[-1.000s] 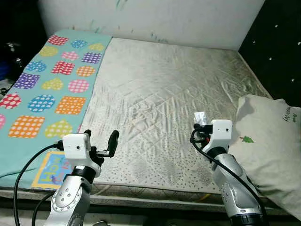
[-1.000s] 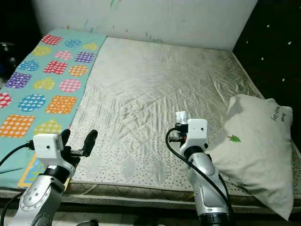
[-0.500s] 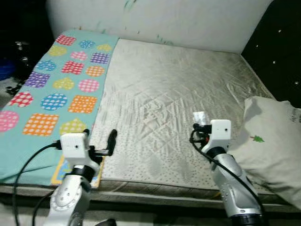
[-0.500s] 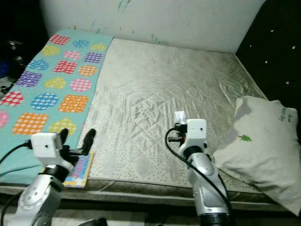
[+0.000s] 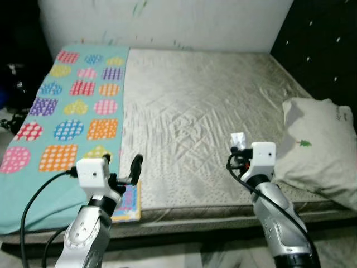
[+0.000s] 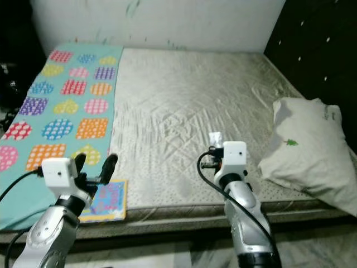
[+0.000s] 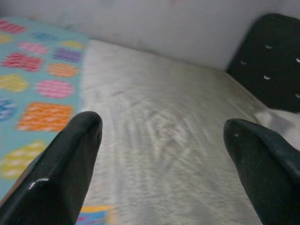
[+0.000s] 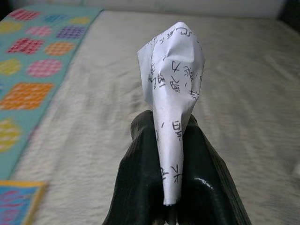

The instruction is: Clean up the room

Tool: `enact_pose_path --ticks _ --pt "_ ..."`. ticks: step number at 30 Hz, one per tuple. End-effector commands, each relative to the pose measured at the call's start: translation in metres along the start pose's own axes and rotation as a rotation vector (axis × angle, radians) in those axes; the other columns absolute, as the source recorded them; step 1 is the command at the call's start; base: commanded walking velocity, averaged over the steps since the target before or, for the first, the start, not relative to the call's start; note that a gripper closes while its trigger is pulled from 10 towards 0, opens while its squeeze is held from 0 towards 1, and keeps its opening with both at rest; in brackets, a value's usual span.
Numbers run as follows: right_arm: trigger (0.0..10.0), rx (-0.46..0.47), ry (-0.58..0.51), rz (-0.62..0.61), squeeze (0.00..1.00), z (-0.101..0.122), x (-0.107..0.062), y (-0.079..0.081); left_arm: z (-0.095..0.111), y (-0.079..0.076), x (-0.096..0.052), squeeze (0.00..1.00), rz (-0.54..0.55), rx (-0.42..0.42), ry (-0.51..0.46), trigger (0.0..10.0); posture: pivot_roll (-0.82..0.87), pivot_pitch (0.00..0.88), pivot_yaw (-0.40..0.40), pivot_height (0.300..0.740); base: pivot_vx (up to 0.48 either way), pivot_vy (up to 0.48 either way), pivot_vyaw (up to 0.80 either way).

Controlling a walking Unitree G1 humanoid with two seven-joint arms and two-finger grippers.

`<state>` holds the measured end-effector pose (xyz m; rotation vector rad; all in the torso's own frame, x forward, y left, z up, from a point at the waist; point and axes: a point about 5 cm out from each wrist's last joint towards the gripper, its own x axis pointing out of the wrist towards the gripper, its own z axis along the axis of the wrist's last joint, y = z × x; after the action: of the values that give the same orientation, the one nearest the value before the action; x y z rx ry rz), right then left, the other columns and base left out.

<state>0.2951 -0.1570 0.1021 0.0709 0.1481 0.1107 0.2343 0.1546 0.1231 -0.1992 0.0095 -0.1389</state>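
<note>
I have the right gripper (image 8: 171,140) pressed together on a crumpled scrap of white paper with black printed characters (image 8: 172,89), which stands up out of the closed fingers. In the head view that paper (image 5: 239,139) sits just ahead of the right wrist, held above the near edge of the grey-beige quilted mattress (image 5: 206,106). So I'd judge one piece of litter is picked up and not yet binned; I can't see a bin or bag anywhere in front of me, so carrying it off is the step in hand.

The left gripper (image 5: 135,167) is held out over the front corner of the bed with its two black fingers (image 7: 63,173) spread wide apart and nothing between them.

What looks left to do: a thin, brightly coloured children's book (image 6: 109,200) lies flat at the near edge of the mattress, just beside the turquoise blanket with coloured heart and square patches (image 5: 61,120) that covers the left side of the bed. An off-white pillow with a small green tree print (image 5: 315,148) lies askew at the right edge, near the dark headboard panel. There may be clutter on the dark floor to the far left, but it's too dim to tell.
</note>
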Motion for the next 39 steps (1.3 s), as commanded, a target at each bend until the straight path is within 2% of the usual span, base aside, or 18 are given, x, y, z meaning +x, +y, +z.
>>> enact_pose_path --ticks 1,35,39 --pt "10.0 -0.007 -0.021 0.036 0.0 0.0066 0.0026 0.0072 -0.0009 0.0032 -0.0021 0.0 0.015 0.004 0.007 10.0 0.05 0.106 -0.102 0.74 0.0 0.461 0.0" --pt "10.0 -0.028 -0.037 0.092 0.0 0.0085 0.0052 0.0141 -0.0002 0.0044 0.0011 0.0 0.016 0.017 0.006 10.0 0.05 0.103 -0.102 0.74 0.0 0.477 0.0" --pt "10.0 -0.025 -0.047 0.1 0.0 0.0108 0.0068 0.0166 0.0035 0.0051 0.003 0.0 0.021 0.038 -0.015 10.0 0.05 0.102 -0.101 0.74 0.0 0.216 0.0"
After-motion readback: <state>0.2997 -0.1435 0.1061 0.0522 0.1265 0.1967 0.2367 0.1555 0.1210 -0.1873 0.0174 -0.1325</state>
